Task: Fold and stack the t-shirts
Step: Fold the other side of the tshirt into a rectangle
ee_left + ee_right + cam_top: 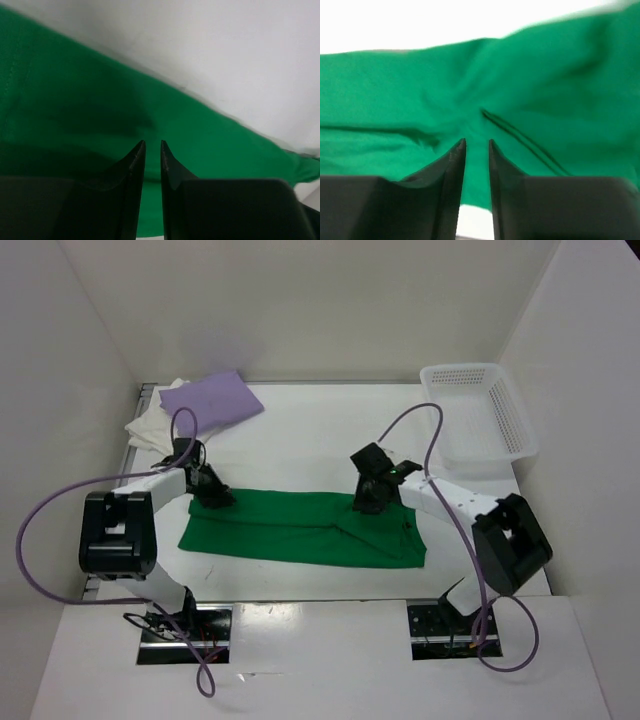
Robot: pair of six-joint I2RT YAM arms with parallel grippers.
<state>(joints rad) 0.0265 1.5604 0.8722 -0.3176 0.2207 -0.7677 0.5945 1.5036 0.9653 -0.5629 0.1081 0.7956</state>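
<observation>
**Operator:** Where is the shirt, and how does it lie?

**Spotter:** Your bright green cloth t-shirt (300, 530) lies flat on the white desk (330, 430), low in the middle of the top frame, folded into a long band. Its long axis runs left to right, with the right end a touch lower. You cannot tell from here which end is the collar.

**Operator:** How will it handle?

**Spotter:** I judge it light and limp, so it will sag and drag wherever you don't carry it. Pinch the far long edge toward each end, through all the layers, so the band lifts level.

**Operator:** And my jaws?

**Spotter:** Your left gripper (152, 145) sits over the band's upper left edge, and your right gripper (477, 142) over its upper edge, right of the middle. On both, the jaws stand narrowly apart, with no cloth seen between them. The folded lavender t-shirt (212, 398) lies partly over the white one (148, 428) at the upper left, well apart from the green band.
</observation>
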